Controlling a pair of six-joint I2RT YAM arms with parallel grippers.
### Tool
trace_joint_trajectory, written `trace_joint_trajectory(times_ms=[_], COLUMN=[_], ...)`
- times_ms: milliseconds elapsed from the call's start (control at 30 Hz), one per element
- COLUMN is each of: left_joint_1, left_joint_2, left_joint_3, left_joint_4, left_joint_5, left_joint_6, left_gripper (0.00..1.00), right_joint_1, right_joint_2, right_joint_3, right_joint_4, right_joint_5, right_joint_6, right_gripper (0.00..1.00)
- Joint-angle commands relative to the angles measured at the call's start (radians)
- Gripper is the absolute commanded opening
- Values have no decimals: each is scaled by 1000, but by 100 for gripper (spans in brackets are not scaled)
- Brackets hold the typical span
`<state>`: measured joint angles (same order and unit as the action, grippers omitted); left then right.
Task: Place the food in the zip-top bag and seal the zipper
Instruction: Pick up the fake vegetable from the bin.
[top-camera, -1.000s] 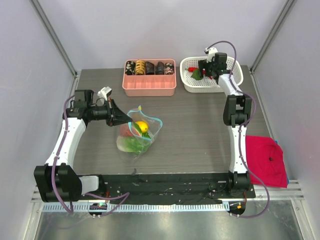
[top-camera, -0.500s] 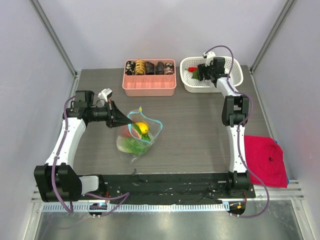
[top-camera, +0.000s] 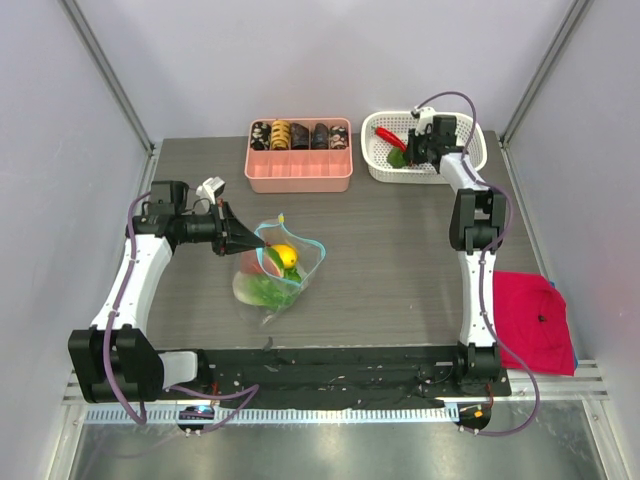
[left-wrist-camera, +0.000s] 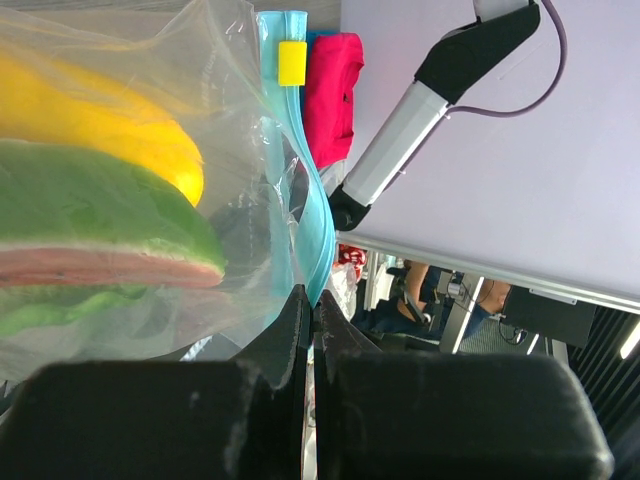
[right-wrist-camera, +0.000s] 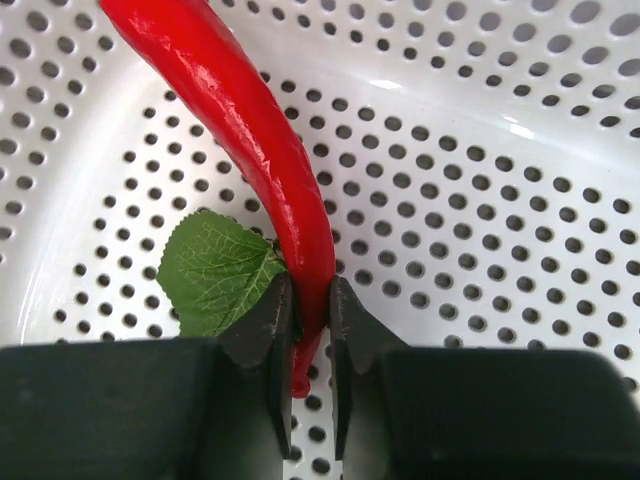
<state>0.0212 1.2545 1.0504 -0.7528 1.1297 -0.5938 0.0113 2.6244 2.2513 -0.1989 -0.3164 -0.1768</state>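
Glossy, curved red chili sat clamped in the right gripper, lower centre; the left gripper pinched the clear, crinkled zip-top bag.

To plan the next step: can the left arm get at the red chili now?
Probably not: the left pincer is shut on the zip-top bag, and the right pincer pinches the red chili in the white basket.

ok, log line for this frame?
left gripper: shut on zip-top bag | right gripper: shut on red chili in white basket | zipper: open
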Motion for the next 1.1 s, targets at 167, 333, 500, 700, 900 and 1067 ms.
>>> trace_joint_trajectory(times_ms=[167,333,500,700,900,1067], left_joint_1=[13,16,17,20,19,19], left_joint_2=[-18,-23,-23,3,0,6], left_joint_3=[31,28,25,19,19,14], left_joint_4=[-26,-34,-36,-25,-17,-13], left_joint_5=[18,12,2,1,1,4], left_joint_6=[42,57,65,60,57,49], left_gripper=[0,0,0,0,0,0], right_joint_1=[1,-28,-30,-28,-28,-28], right_joint_2=[-210,-286,-398,-400,-366,-301], right_joint_3=[-27,-35,-79,-93,-156,-187], right_joint_4=[-16,-7,-5,-16,-46,-71], right_joint_5=[51,77,82,137,161,201], right_joint_6=[-23,-36,-96,-226,-328,-342], right_gripper=[1,1,1,1,1,1])
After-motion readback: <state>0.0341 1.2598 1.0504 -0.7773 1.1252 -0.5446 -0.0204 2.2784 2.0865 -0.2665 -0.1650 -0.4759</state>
